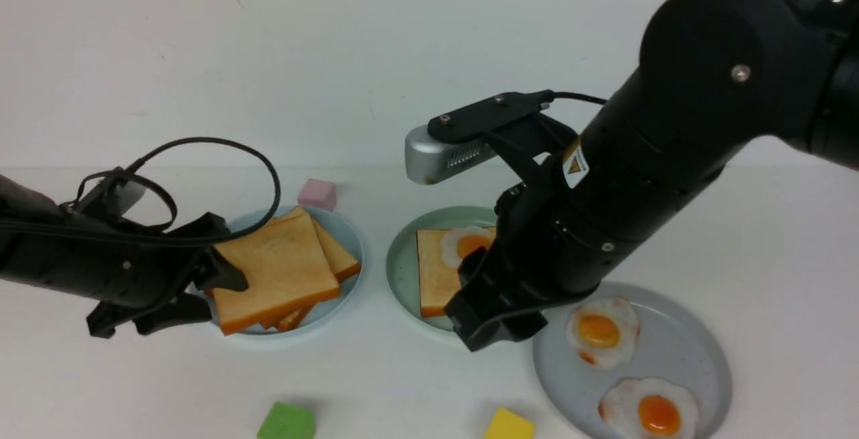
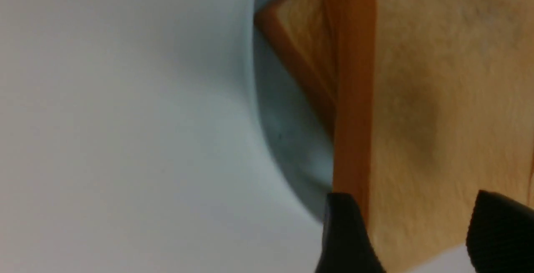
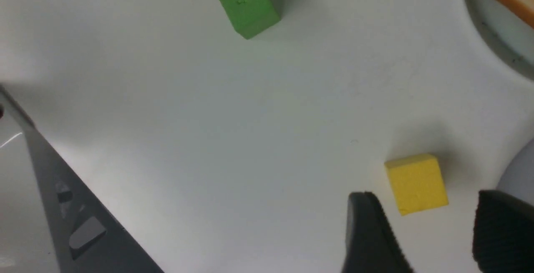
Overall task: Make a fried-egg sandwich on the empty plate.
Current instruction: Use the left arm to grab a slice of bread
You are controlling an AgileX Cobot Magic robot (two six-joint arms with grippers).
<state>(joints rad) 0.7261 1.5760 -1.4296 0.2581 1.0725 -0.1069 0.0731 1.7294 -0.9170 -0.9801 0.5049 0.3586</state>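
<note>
Front view, white table (image 1: 772,224), mint plate (image 1: 402,274), wall (image 1: 268,56)

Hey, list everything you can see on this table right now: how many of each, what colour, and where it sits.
Pale blue plate: one, pale blue, left of centre.
Toast stack: apparently three slices, golden-tan, on the pale blue plate.
Mint-green plate: one, mint green, centre.
Single toast slice: one, golden-tan, on the mint-green plate.
Top egg: one, white with an orange yolk, on that slice, partly hidden.
Grey plate: one, grey, front right.
Fried eggs: two, white and orange, on the grey plate.
Pink cube: one, behind the pale blue plate.
Green cube: one, front left.
Yellow cube: one, front centre.
Left arm's fingers: two, black, open at the stack's edge.
Right arm's fingers: two, black, open, empty.
</note>
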